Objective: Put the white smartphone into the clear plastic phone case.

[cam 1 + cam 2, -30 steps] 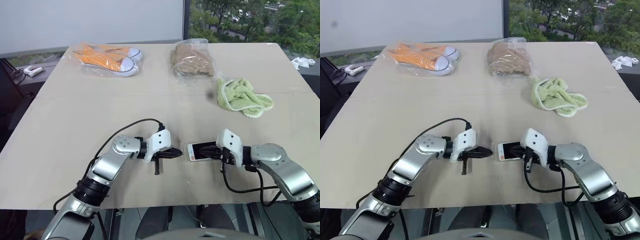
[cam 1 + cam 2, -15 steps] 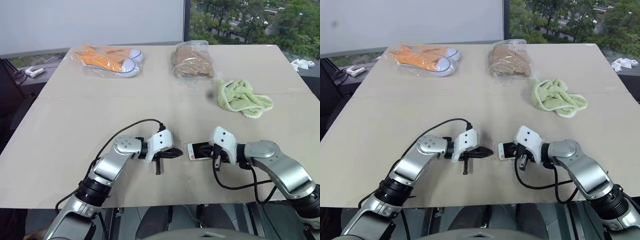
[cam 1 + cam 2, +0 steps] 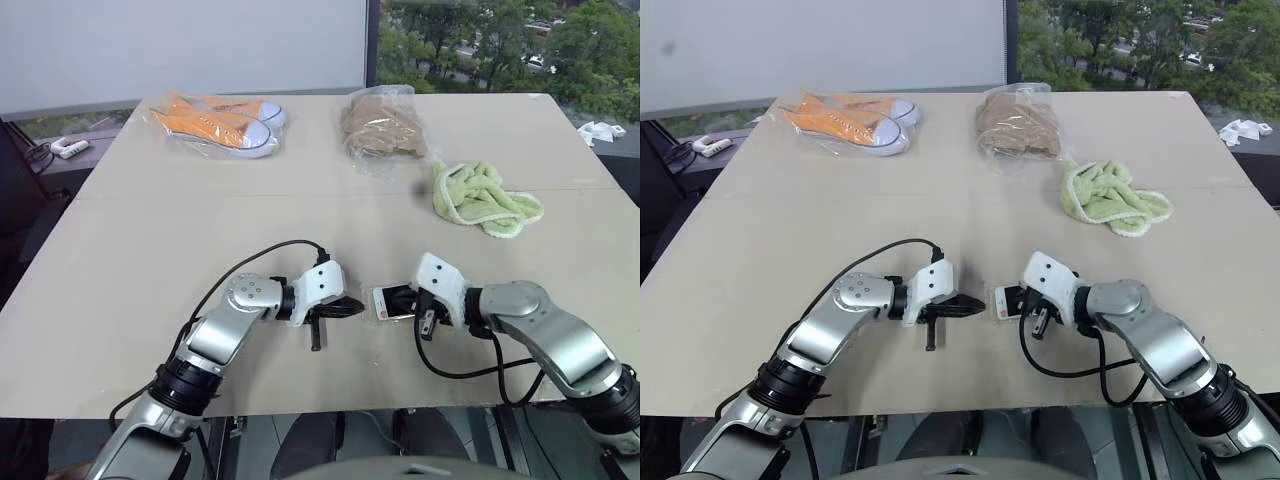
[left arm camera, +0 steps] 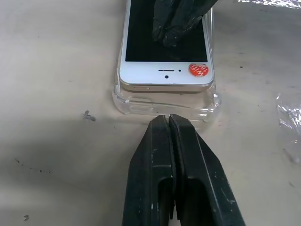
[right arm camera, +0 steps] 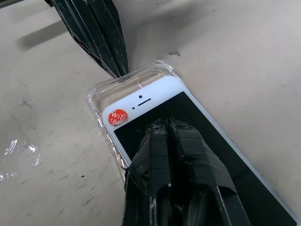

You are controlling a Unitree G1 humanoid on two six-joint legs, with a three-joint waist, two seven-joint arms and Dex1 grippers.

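The worktop [image 3: 150, 260] is wide and pale, and the task's things lie near its front edge, between the two arms; far back on it sit a bag of orange sneakers [image 3: 215, 118], a bag holding something brown [image 3: 383, 125] and a crumpled green towel [image 3: 485, 197], all well apart from the work; the left hand [image 4: 170, 123] rests low on the worktop with its two black fingers pressed together, holding nothing, its tip touching the near end wall of the clear plastic phone case [image 4: 164, 104] as if bracing it; the right hand [image 5: 168, 126] likewise has its fingers closed on nothing and leans its tip down on the black screen of the white smartphone [image 4: 165, 75]; the phone lies face up over the case, its end with the orange sticker [image 4: 198, 69] still riding above the case's lip rather than sunk inside it, so the step in hand looks to be the seating of the phone, with the task well along but not finished; the next move probably calls for a firm downward press nearer that raised end while the left hand keeps the case from sliding; the risk, as a judgement, is that the smooth shell skids on the worktop or the phone tilts out of the far corners, which the right arm hides.
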